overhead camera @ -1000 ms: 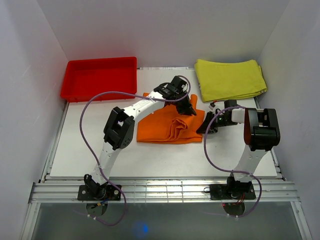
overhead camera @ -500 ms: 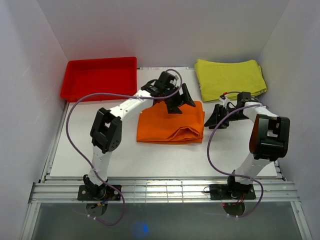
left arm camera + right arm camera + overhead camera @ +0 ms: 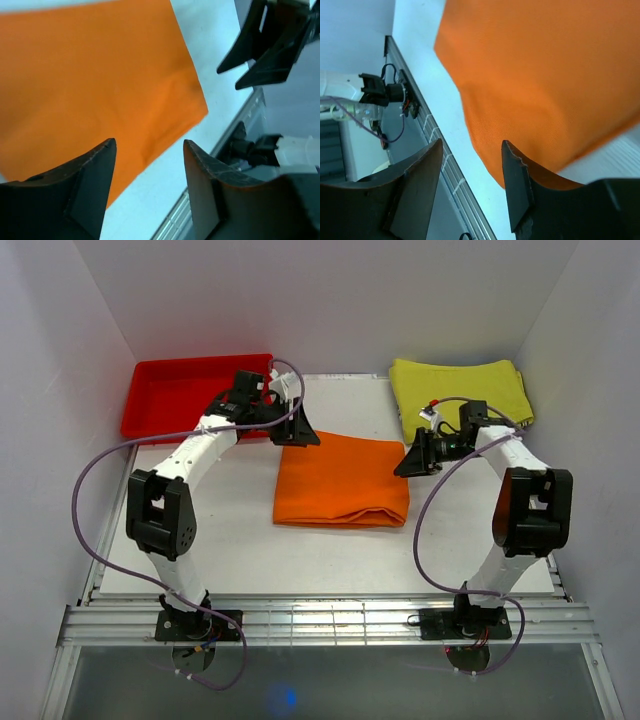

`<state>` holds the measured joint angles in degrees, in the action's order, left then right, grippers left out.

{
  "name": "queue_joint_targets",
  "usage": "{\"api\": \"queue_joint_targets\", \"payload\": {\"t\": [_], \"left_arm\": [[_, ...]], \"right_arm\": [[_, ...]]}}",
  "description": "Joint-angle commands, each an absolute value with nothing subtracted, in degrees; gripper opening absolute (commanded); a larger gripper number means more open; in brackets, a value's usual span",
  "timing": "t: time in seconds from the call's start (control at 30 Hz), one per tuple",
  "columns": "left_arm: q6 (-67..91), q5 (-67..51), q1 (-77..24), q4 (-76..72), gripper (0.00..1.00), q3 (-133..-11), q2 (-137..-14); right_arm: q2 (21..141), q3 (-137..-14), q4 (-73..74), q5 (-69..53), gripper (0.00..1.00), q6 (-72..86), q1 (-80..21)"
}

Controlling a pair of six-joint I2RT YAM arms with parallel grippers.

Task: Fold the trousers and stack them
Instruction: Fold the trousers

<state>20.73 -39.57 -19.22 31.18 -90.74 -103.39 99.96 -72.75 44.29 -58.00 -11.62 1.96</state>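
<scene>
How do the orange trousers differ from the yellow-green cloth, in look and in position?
Colour: the trousers are bright orange, while the cloth is yellow-green.
Position: the trousers lie mid-table, while the cloth lies at the far right corner.
Shape: the trousers form an almost square packet, while the cloth is a wider rectangle with layered edges showing on its right side.
Both are folded flat and rest on the table.

Bright, even, diffuse light from above fills the white enclosure, leaving only faint soft shadows along the edges of the folded bright orange fabric trousers (image 3: 340,480); the overhead view is sharp, while in both wrist views the near black gripper fingers (image 3: 75,200) blur and the white flat tabletop (image 3: 210,65) looks bluish.
</scene>
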Motion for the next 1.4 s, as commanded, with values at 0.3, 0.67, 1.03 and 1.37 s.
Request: {"api": "queue_joint_targets", "payload": {"t": [0.3, 0.67, 1.03, 1.37], "left_arm": [[14.58, -53.72, -15.83, 30.77, 0.42, -69.36, -107.83], [7.93, -51.93, -9.49, 31.9, 0.42, -69.16, -110.31], [-8.0, -32.17, -12.04, 37.35, 0.79, -73.74, -93.08], [-30.4, -18.21, -35.92, 23.66, 0.98, -68.21, -88.15]], "right_arm": [[111.96, -63.11, 48.51, -54.95, 0.42, -18.72, -6.86], [107.7, -72.33, 50.97, -44.38, 0.38, -21.79, -5.1], [96.86, -67.85, 44.57, -42.81, 0.66, -14.16, 3.25], [99.58, -66.53, 42.54, -45.0, 0.79, -9.4, 7.02]]}}
